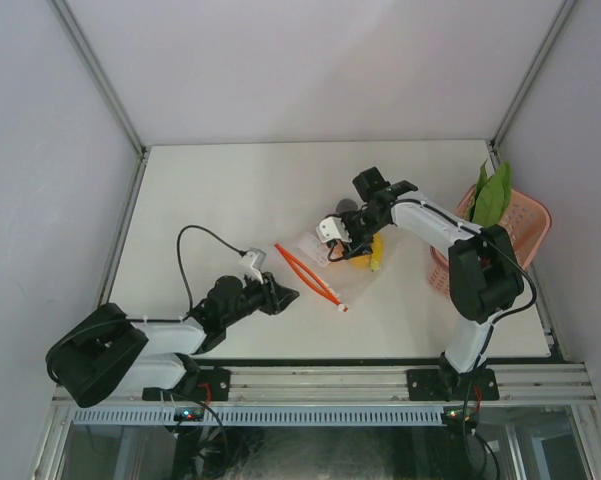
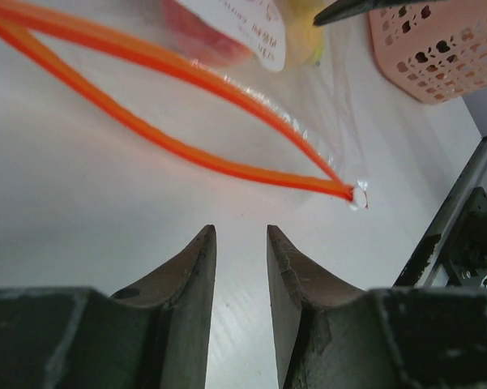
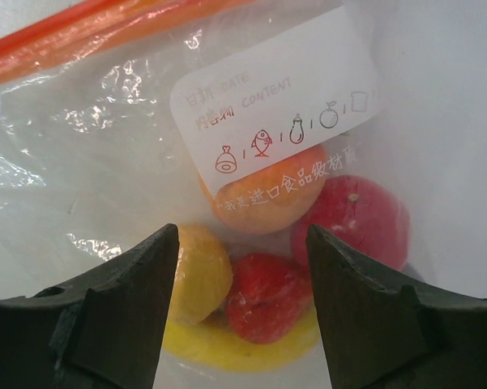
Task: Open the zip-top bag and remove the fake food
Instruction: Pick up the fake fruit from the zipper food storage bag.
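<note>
1. You are working on a white table (image 1: 230, 190) with a plain matte top.
2. A clear zip-top bag (image 1: 302, 252) lies flat on it, a little right of the middle.
3. The bag's orange zipper strips (image 2: 170, 65) rest on the tabletop. They are parted along their length and joined at the near end.
4. A pink basket (image 1: 528, 215) stands at the table's right edge, apart from the bag.

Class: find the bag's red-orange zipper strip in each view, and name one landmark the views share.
Top external: zipper strip mid-frame, a narrow open loop.
Left wrist: sweeps across the upper half.
Right wrist: top left corner.
Shared landmark: the yellow banana inside the bag.
</note>
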